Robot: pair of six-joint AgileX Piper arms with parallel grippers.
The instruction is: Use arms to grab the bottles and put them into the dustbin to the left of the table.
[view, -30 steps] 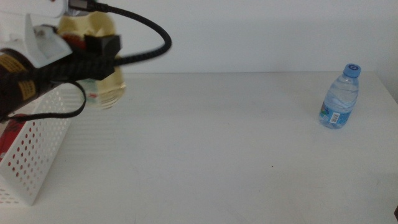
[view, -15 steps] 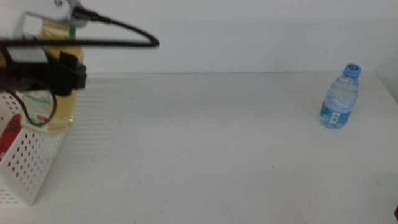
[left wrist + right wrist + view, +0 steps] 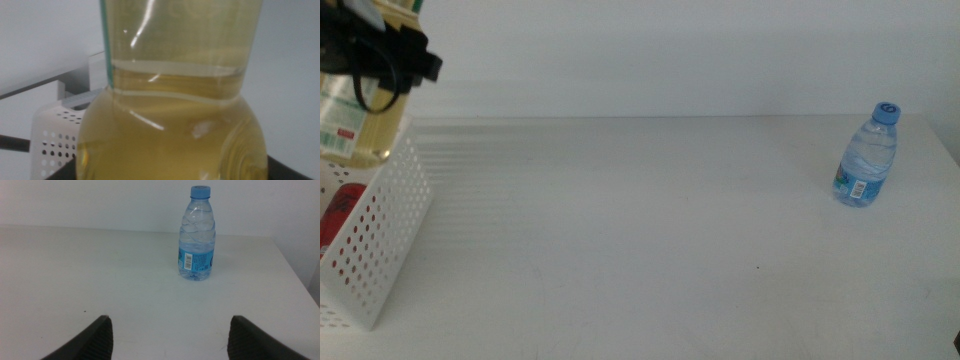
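Step in hand: disposal of the clear bottle of yellow liquid (image 3: 352,125). The left gripper (image 3: 382,55) pinches it above the white perforated plastic dustbin (image 3: 382,235) at the left edge of the plain white table (image 3: 640,240); a red soda can (image 3: 342,205) already lies inside. The next move calls for spreading the jaws once the bottle hangs clear of the rim (judged, not seen). The right gripper (image 3: 170,335) waits, jaws spread, facing the small blue-capped water bottle (image 3: 196,235), which stands upright.

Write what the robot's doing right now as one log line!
left gripper: holding yellow bottle above dustbin | right gripper: open, waiting | water bottle: upright on table
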